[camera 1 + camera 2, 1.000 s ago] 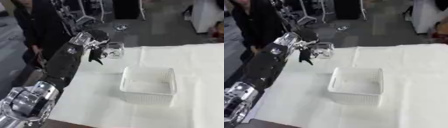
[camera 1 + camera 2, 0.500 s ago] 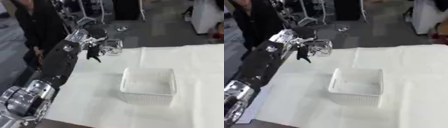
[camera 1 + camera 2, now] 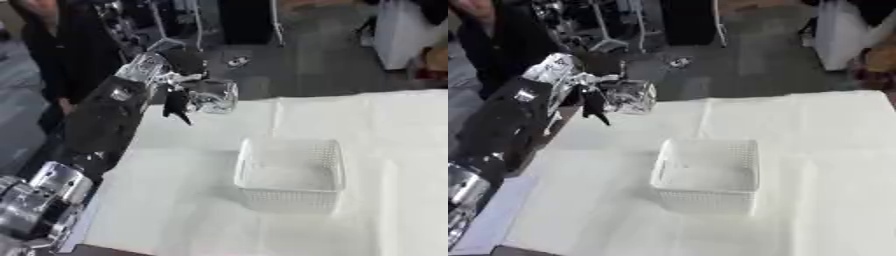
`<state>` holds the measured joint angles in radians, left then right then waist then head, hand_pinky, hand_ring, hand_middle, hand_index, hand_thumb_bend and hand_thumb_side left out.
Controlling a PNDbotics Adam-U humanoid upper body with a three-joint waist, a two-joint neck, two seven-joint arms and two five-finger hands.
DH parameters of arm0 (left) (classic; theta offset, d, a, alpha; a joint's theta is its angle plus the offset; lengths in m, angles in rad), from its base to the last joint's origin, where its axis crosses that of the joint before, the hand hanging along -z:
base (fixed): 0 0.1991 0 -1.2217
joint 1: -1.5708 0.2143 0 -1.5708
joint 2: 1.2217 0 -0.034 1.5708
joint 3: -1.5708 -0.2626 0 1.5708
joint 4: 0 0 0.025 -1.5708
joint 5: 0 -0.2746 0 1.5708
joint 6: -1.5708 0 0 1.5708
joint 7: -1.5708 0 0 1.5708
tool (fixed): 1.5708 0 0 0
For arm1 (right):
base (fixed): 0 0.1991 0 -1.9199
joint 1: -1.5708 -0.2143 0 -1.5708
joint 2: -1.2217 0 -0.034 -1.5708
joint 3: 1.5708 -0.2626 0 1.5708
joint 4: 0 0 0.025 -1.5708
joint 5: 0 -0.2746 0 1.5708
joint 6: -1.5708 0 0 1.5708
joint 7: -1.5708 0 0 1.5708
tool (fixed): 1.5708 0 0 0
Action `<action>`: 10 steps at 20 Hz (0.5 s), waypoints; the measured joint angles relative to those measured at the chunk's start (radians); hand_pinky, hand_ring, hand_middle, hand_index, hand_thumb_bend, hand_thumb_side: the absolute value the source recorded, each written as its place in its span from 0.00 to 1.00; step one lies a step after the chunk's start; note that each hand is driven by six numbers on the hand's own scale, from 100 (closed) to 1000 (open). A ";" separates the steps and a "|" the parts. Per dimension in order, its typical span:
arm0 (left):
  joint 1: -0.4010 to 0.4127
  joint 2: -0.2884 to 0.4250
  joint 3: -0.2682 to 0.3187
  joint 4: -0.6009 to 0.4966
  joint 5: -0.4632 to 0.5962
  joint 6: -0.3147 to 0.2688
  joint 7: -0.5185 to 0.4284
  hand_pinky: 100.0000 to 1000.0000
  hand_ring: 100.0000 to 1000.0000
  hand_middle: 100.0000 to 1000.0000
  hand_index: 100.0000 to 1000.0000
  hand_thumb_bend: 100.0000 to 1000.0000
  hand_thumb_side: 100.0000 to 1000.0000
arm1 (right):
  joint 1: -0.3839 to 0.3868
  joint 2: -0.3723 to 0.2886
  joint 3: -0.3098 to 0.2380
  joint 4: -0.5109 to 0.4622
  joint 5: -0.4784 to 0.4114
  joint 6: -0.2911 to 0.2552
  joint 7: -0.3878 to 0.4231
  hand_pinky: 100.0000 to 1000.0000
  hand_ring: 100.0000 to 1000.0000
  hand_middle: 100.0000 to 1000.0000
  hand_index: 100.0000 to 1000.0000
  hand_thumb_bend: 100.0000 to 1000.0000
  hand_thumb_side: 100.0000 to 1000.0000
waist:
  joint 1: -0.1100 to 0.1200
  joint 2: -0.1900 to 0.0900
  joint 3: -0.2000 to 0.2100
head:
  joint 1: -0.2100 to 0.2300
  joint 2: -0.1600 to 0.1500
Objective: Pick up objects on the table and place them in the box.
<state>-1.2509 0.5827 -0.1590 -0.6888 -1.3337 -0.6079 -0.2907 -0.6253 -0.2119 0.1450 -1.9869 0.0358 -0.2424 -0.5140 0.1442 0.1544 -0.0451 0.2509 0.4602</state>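
White cloth covers the tabletop (image 3: 192,200), with grey floor and dark equipment beyond its far edge. Near the middle of the cloth sits a white mesh box (image 3: 290,172), nothing visible inside it. The robot's left hand (image 3: 178,100) is raised over the far-left corner of the tabletop, dark fingers curled round a clear, glassy object (image 3: 213,96), held up off the cloth and well apart from the box. No right hand shows.
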 measured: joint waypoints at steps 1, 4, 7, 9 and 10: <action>-0.001 -0.001 -0.013 -0.008 0.012 -0.015 -0.007 0.00 0.00 0.00 0.05 0.00 0.20 | 0.000 0.000 0.000 0.000 0.000 0.000 0.000 0.39 0.49 0.54 0.85 0.00 1.00 | 0.000 0.000 0.000 | 0.000 0.000; -0.004 -0.014 -0.043 -0.025 0.047 -0.047 -0.029 0.00 0.00 0.00 0.05 0.00 0.21 | 0.000 0.000 0.000 0.000 0.000 0.000 0.000 0.40 0.49 0.54 0.85 0.00 1.00 | 0.002 -0.002 -0.003 | 0.000 -0.001; -0.023 -0.035 -0.063 -0.030 0.075 -0.064 -0.049 0.00 0.00 0.00 0.05 0.00 0.23 | 0.000 0.001 0.000 0.000 0.000 0.000 0.000 0.40 0.49 0.54 0.85 0.00 1.00 | 0.003 -0.002 -0.011 | 0.000 -0.001; -0.034 -0.052 -0.072 -0.030 0.086 -0.072 -0.060 0.00 0.00 0.00 0.05 0.00 0.24 | -0.001 0.001 0.000 0.000 0.000 -0.001 0.000 0.40 0.49 0.54 0.85 0.00 1.00 | 0.007 -0.002 -0.016 | 0.000 -0.001; -0.039 -0.062 -0.076 -0.029 0.090 -0.075 -0.066 0.00 0.00 0.00 0.06 0.00 0.41 | -0.001 0.002 0.001 0.000 0.000 -0.001 0.000 0.40 0.49 0.54 0.85 0.00 1.00 | 0.009 -0.002 -0.018 | 0.000 -0.001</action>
<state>-1.2897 0.5204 -0.2347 -0.7180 -1.2437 -0.6832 -0.3570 -0.6263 -0.2099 0.1457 -1.9869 0.0358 -0.2431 -0.5143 0.1533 0.1523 -0.0632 0.2510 0.4595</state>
